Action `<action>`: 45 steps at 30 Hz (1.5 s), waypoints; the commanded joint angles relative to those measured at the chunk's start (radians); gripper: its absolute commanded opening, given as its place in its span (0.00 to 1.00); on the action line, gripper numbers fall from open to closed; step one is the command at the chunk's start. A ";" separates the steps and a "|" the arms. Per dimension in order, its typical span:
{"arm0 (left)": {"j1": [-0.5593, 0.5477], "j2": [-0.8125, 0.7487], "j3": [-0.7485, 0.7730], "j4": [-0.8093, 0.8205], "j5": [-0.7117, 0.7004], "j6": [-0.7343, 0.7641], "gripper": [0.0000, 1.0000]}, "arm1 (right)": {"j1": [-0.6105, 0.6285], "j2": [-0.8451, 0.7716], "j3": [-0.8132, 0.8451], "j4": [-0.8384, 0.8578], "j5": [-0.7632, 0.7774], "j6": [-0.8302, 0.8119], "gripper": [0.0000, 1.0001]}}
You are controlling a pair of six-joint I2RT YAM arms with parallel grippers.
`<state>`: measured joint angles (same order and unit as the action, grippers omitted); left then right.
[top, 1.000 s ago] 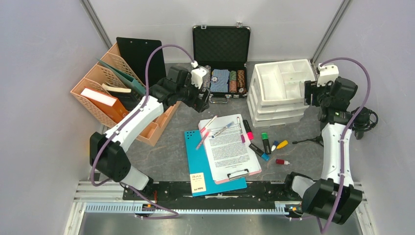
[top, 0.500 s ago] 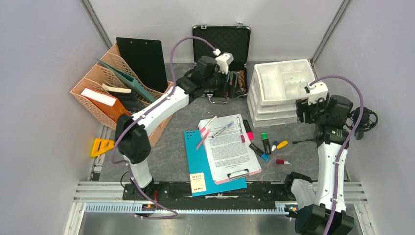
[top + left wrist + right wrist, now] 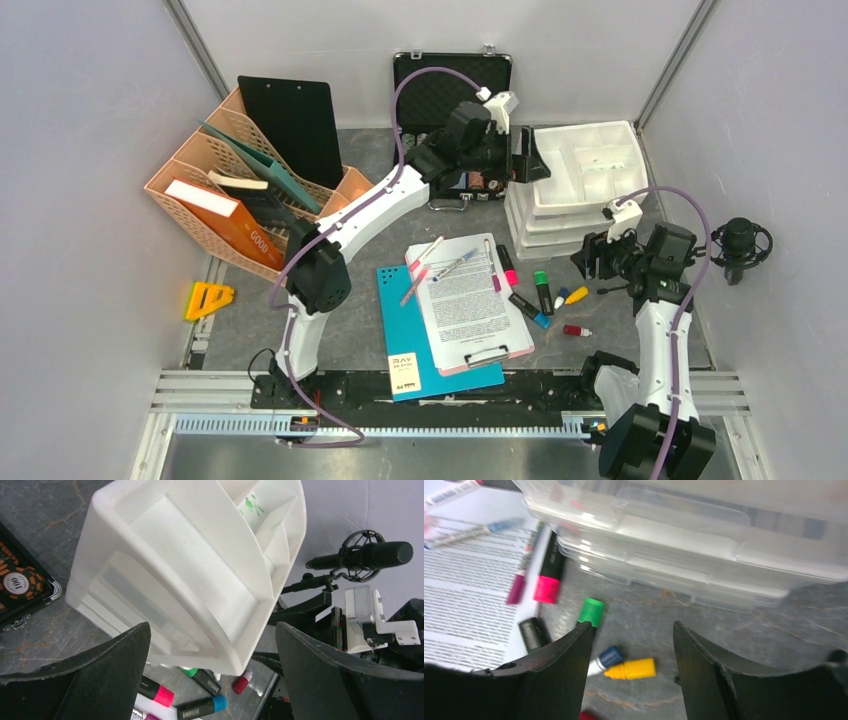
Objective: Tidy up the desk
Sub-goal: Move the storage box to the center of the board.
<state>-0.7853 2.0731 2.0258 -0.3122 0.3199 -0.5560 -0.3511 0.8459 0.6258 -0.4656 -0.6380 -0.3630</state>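
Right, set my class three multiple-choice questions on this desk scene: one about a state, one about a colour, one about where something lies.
1. The left gripper is: A open; B shut; C hidden from every camera.
2. The file rack is: A white; B orange; C green.
3. The clipboard lies: A in the file rack; B in the left gripper; C on the blue folder.

Answers:
1 A, its fingers stand far apart in the left wrist view.
2 B, its mesh walls are orange.
3 C, it overlaps the folder's right side on the desk.
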 commanded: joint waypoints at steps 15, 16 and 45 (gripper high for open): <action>-0.030 0.099 0.157 -0.068 -0.198 0.072 0.94 | -0.133 -0.048 -0.377 1.077 -0.380 0.871 0.75; -0.031 0.101 0.157 -0.069 -0.200 0.072 0.94 | -0.143 -0.040 -0.399 1.155 -0.383 0.940 0.75; -0.032 0.129 0.173 -0.111 -0.215 0.141 0.95 | -0.172 0.242 -0.473 1.664 -0.251 1.309 0.74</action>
<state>-0.8139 2.1876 2.1555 -0.4137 0.1299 -0.4671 -0.5438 1.1198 0.1135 1.3338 -0.9421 1.0786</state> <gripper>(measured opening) 0.950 0.742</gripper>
